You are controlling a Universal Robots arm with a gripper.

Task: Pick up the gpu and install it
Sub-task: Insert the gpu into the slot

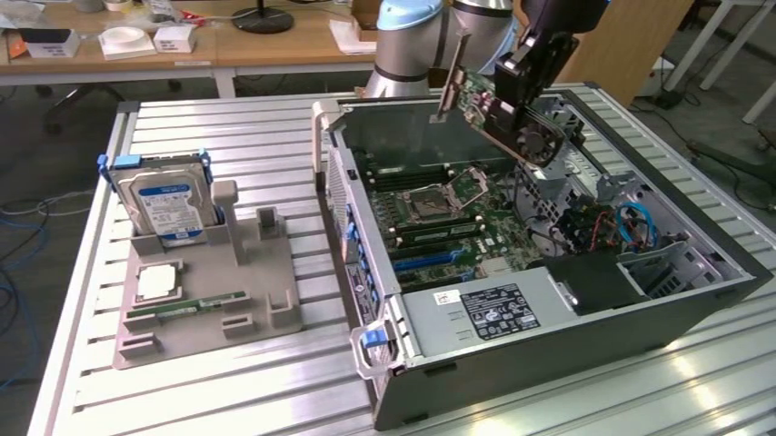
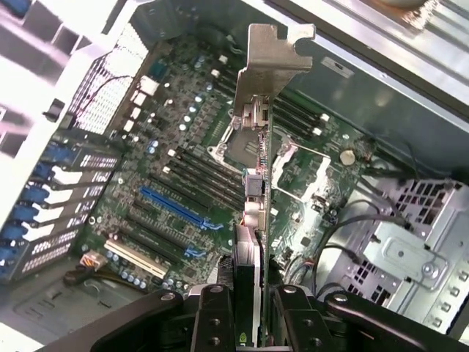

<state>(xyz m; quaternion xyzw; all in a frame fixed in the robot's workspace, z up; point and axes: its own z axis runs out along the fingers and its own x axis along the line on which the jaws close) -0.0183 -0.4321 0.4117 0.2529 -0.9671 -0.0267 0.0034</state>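
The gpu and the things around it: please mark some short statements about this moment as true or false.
1. The hand holds the gpu. True.
2. The gpu sits in the blue slot. False: it hangs tilted above the open case.
3. The hard drive lies inside the case. False: it stands in the gray fixture beside the case.
4. A memory stick lies on the fixture. True.

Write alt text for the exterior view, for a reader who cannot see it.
The gripper holds the graphics card tilted above the open computer case, over its motherboard. On the exterior view's left, a grey holder on the slatted table carries a hard drive, a processor chip and a memory stick.
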